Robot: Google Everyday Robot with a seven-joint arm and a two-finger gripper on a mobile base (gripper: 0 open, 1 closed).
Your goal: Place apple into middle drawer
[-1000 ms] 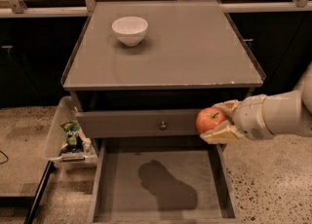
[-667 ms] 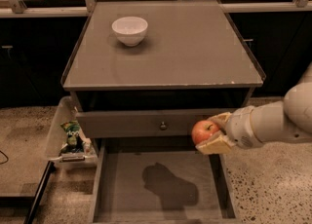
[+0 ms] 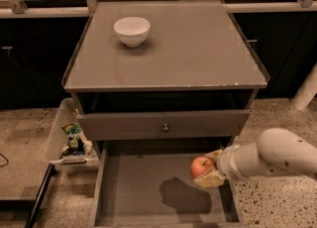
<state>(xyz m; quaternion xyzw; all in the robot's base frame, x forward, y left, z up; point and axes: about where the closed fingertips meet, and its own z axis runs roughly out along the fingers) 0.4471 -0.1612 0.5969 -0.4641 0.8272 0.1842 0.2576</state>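
Observation:
The apple point(image 3: 200, 166) is small, round and red-orange. My gripper point(image 3: 208, 168) is shut on it and holds it over the right side of the middle drawer point(image 3: 133, 185), which is pulled out, with a bare grey-brown floor. The arm point(image 3: 272, 155) reaches in from the right. A dark shadow of the gripper lies on the drawer floor below the apple.
Above the open drawer is a closed drawer front with a small round knob point(image 3: 165, 128). A white bowl point(image 3: 132, 30) stands on the cabinet top point(image 3: 198, 48) at the back left. A clear side bin point(image 3: 59, 133) on the left holds a snack bag point(image 3: 74, 138).
The gripper with the apple has moved down and left, from in front of the knobbed drawer front to over the open middle drawer.

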